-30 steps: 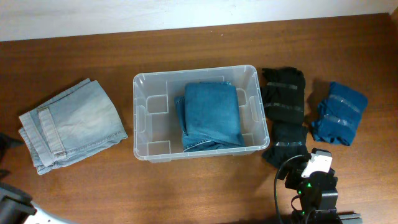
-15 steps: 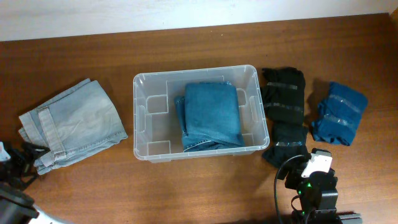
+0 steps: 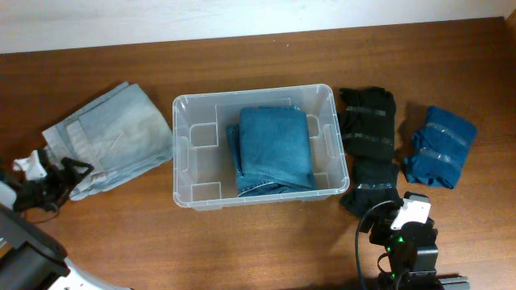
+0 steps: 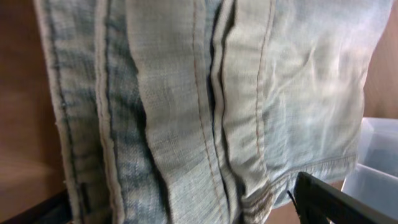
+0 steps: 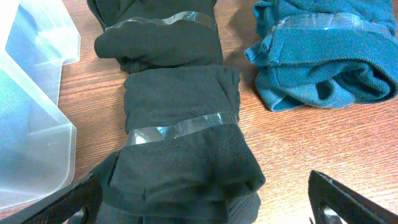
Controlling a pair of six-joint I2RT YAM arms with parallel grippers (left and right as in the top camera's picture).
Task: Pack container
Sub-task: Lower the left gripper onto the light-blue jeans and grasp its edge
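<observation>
black rolled clothes (image 5: pixel 177 124), banded with clear tape, lie just right of the clear container, with the right end effector (image 5: pixel 211 202) at their near end, fingers spread wide. at the left edge, the left end effector (image 4: pixel 186 208) gapes wide around the edge of pale folded jeans (image 3: pixel 113 141). mid-bench stands the clear container (image 3: pixel 184 153), holding dark blue folded jeans (image 3: pixel 274 149). a teal bundle (image 3: pixel 439 145) lies towards the right edge.

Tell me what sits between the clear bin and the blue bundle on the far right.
The black taped bundle of clothes lies between the bin and the blue bundle; the overhead view shows it plainly.
</observation>
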